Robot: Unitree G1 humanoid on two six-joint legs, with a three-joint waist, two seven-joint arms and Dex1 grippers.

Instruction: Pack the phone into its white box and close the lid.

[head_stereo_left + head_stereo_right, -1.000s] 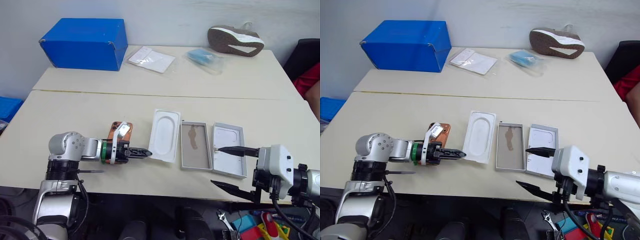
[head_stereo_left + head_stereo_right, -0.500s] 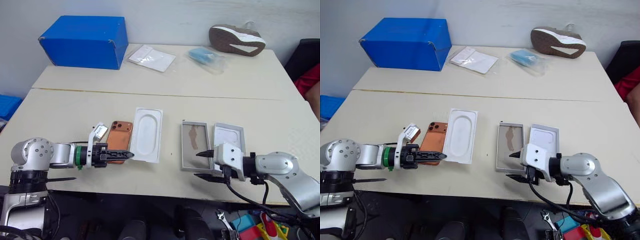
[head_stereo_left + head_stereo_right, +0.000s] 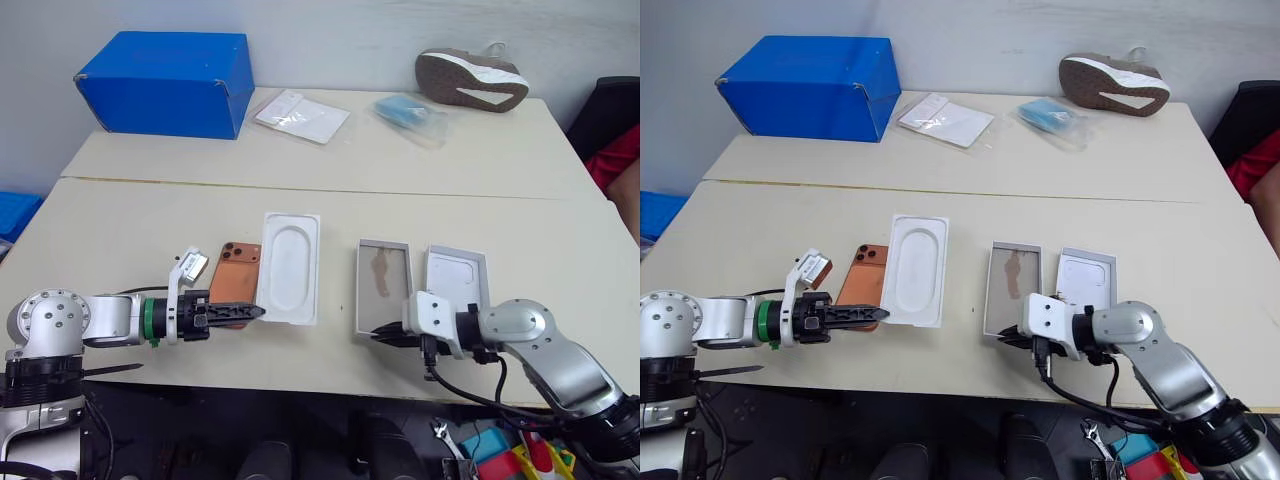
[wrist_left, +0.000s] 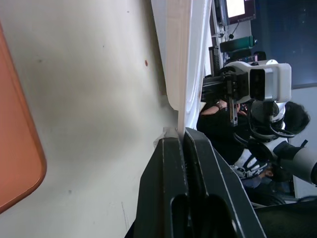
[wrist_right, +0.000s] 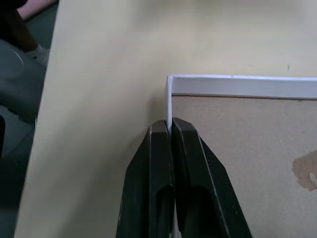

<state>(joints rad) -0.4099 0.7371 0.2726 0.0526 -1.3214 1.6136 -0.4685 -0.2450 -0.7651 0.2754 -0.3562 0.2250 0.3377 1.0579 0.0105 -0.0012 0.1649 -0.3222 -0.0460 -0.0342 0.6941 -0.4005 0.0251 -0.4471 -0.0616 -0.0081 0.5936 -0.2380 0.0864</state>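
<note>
The pale surface carries everything, made of two tops joined along a seam. At its far left corner stands a big blue box, the largest thing on it. A shoe lies sole-up at the far right edge, with a clear bag holding something blue near it and a flat white packet in plastic between that bag and the blue box.

On the near half, four flat things lie in a row. The flat white insert with its oval recess lies left of centre. The white box, open with a tan floor and a brown smear, lies right of centre, well apart from the insert. The lid lies just beside the box on its right, open side up. The phone, orange-copper with its camera bump at the far corner, lies flat on the surface just beside the insert's left edge, outside the box.

The right claw is clamped on the near-left wall of the white box, one black finger inside the wall and one outside, close to the corner. The left claw is pressed together on the near edge of the insert, by its corner; the phone's rounded corner shows beside it in the left wrist view, apart from the fingers.
</note>
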